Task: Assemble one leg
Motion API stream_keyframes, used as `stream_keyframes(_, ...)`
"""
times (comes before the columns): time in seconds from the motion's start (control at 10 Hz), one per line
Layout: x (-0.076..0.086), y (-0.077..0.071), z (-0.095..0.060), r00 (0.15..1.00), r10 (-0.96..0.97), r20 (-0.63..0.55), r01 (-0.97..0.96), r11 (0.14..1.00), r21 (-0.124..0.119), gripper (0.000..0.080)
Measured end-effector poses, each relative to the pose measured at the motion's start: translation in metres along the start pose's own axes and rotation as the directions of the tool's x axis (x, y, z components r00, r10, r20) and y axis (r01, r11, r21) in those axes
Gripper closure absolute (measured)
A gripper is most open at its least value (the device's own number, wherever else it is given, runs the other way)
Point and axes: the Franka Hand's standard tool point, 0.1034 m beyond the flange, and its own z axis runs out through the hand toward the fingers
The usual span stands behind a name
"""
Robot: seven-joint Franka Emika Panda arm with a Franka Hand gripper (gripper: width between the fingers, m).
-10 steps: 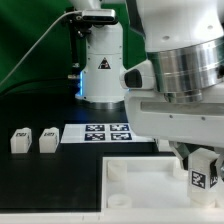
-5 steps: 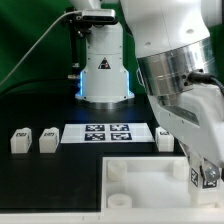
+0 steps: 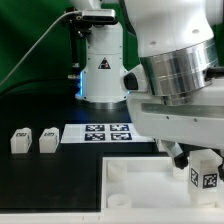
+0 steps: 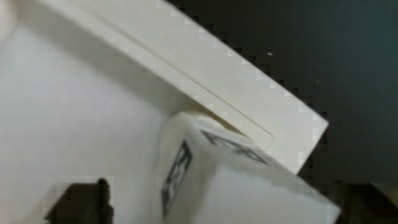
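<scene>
- A large robot arm fills the exterior view's right. Its gripper (image 4: 205, 208) is low over the near corner of a white square panel (image 3: 130, 195) that lies flat on a black table (image 3: 40, 185).
- The leg (image 3: 206, 176), a small white block with a black-and-white tag, stands upright at that corner of the panel, directly under the gripper.
- Step in hand, as a judgement: the leg is being seated or screwed into the panel's corner socket. The socket itself is hidden beneath the leg.
- The jaws seem to be apart, wider than the leg. In the wrist view one dark fingertip (image 4: 80, 203) stands clear of the leg, with white panel showing between them. The other finger is lost in shadow, so contact on that side is uncertain.
- The next move probably calls for the jaws to close squarely on the leg and turn it, keeping it upright.
- Two more legs (image 3: 18, 141) (image 3: 47, 139) wait on the exterior view's left, just beside the marker board (image 3: 105, 133).
</scene>
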Motion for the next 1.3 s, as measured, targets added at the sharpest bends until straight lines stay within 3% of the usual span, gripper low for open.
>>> stream_keyframes(0.2, 0.000, 0.000, 0.000, 0.982, -0.187, 0.000, 0.187, 0.982, -0.001, 0.0156)
stream_keyframes(0.3, 0.000, 0.000, 0.000, 0.931, -0.366, -0.008, 0.366, 0.931, -0.022, 0.0151)
stream_keyframes(0.4, 0.000, -0.002, -0.004, 0.812, -0.584, -0.014, 0.582, 0.811, -0.063, 0.0150)
stream_keyframes(0.6, 0.003, -0.010, -0.011, 0.581, -0.814, 0.007, 0.811, 0.577, -0.099, 0.0150)
stream_keyframes(0.7, 0.003, -0.010, -0.010, 0.528, -0.849, 0.012, 0.846, 0.524, -0.099, 0.0150)
stream_keyframes(0.8, 0.003, -0.010, -0.010, 0.537, -0.844, 0.011, 0.840, 0.533, -0.098, 0.0150)
stream_keyframes(1.0, 0.003, -0.010, -0.010, 0.537, -0.843, 0.011, 0.840, 0.534, -0.098, 0.0446)
stream_keyframes(1.1, 0.003, -0.010, -0.010, 0.647, -0.763, -0.002, 0.759, 0.644, -0.092, 0.0446)
stream_keyframes(1.2, 0.004, -0.009, -0.010, 0.715, -0.699, -0.012, 0.696, 0.712, -0.093, 0.0502)
stream_keyframes(1.3, 0.005, -0.009, -0.010, 0.753, -0.658, -0.018, 0.654, 0.751, -0.093, 0.0502)
